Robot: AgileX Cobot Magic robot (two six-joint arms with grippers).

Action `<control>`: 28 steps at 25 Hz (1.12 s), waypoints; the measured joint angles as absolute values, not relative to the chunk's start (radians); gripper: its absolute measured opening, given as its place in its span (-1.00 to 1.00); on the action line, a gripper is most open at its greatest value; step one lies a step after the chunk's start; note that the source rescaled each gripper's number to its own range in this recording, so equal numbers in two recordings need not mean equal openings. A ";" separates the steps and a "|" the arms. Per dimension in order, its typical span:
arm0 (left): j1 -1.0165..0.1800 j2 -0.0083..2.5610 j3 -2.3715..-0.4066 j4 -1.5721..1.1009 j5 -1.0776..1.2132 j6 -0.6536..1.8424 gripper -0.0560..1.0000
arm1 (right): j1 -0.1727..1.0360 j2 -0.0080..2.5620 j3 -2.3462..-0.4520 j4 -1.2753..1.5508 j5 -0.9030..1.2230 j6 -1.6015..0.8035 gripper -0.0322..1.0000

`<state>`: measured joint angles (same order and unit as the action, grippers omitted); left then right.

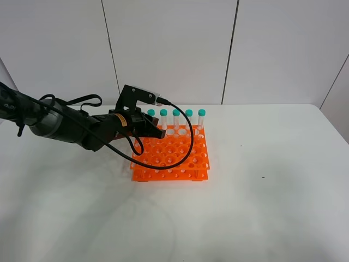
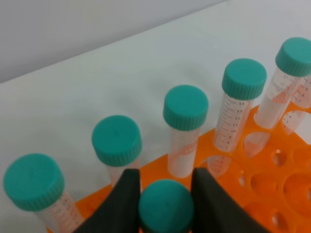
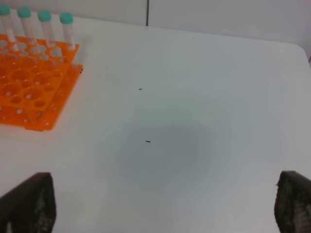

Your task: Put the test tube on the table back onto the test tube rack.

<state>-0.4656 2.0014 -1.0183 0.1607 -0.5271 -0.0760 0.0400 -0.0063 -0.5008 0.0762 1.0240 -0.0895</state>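
Left wrist view, left claw (image 2: 165, 204) narrow around test tube (image 2: 165, 208) cap, over rack (image 2: 272, 184).

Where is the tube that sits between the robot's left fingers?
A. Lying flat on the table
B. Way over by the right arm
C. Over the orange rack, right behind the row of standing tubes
C: in the left wrist view the green-capped tube sits between the dark fingers over the orange rack, next to the row of standing tubes.
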 joint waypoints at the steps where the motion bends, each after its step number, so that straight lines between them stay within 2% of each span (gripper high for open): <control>1: -0.466 1.998 -1.018 0.161 -0.522 -0.080 -0.55 | 0.040 -0.006 -0.501 0.076 1.024 -0.090 1.00; 4: -0.466 1.971 -1.018 0.161 -0.500 -0.088 -0.44 | 0.040 -0.006 -0.501 0.076 1.024 -0.090 1.00; 12: -0.485 1.791 -1.018 0.161 -0.447 -0.094 -0.40 | 0.040 -0.006 -0.501 0.076 1.024 -0.090 1.00; 14: -0.500 1.728 -1.018 0.174 -0.395 -0.094 -0.22 | 0.040 -0.006 -0.501 0.076 1.024 -0.090 1.00; 15: -0.508 1.692 -1.018 0.182 -0.364 -0.094 -0.06 | 0.040 -0.006 -0.501 0.076 1.024 -0.090 1.00; 17: -0.522 1.631 -1.018 0.187 -0.267 -0.094 0.39 | 0.040 -0.006 -0.501 0.076 1.024 -0.090 1.00; 19: -0.534 1.578 -1.023 0.189 -0.154 -0.103 0.62 | 0.040 -0.006 -0.501 0.076 1.024 -0.090 1.00; 23: -0.526 1.546 -1.118 0.163 0.136 -0.146 0.75 | 0.040 -0.006 -0.501 0.076 1.024 -0.090 1.00; 28: -0.467 1.628 -1.371 0.138 0.597 -0.083 0.75 | 0.040 -0.006 -0.501 0.076 1.024 -0.090 1.00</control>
<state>-0.4669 1.6280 -1.3713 0.1384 0.5974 -0.0828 0.0400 -0.0063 -0.5008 0.0762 1.0240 -0.0895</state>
